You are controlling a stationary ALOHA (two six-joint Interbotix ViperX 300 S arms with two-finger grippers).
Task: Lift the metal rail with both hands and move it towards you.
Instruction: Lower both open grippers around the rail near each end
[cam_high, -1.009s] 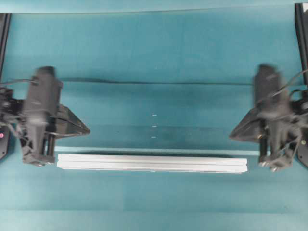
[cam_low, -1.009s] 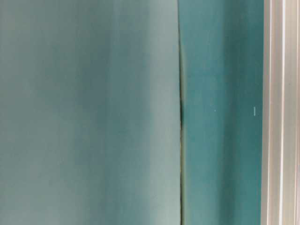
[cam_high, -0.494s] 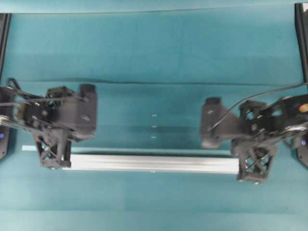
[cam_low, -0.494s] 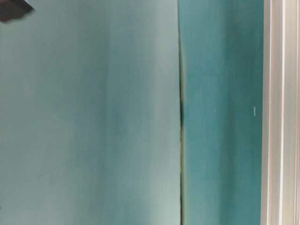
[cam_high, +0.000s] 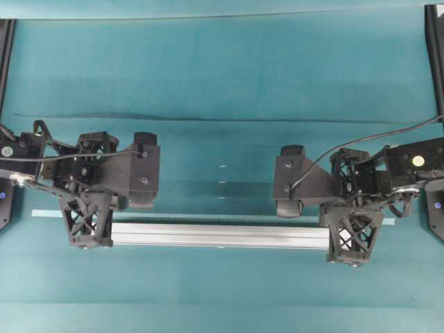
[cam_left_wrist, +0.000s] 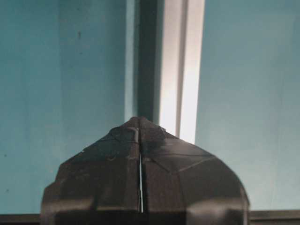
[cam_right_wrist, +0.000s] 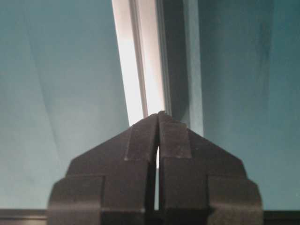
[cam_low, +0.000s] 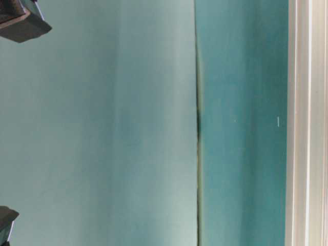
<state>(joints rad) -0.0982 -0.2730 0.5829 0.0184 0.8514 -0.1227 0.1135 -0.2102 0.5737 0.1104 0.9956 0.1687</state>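
The metal rail (cam_high: 220,234) lies lengthwise on the teal table, silver with grooves. It also shows in the table-level view (cam_low: 307,123). My left gripper (cam_high: 89,234) hangs over the rail's left end and my right gripper (cam_high: 350,248) over its right end, hiding both ends. In the left wrist view my left gripper (cam_left_wrist: 139,129) has its fingers pressed together with nothing between them, and the rail (cam_left_wrist: 180,70) runs on beyond the tips. In the right wrist view my right gripper (cam_right_wrist: 158,115) is likewise shut and empty over the rail (cam_right_wrist: 140,56).
A thin pale-blue strip of tape (cam_high: 43,214) lies just behind the rail, parallel to it, and shows in both wrist views (cam_left_wrist: 131,61) (cam_right_wrist: 193,61). A seam in the table cover (cam_high: 222,119) runs across farther back. Dark gripper parts (cam_low: 20,20) edge the table-level view.
Both arms have turned and come lower and now sit over the rail's two ends. The rail has not moved.
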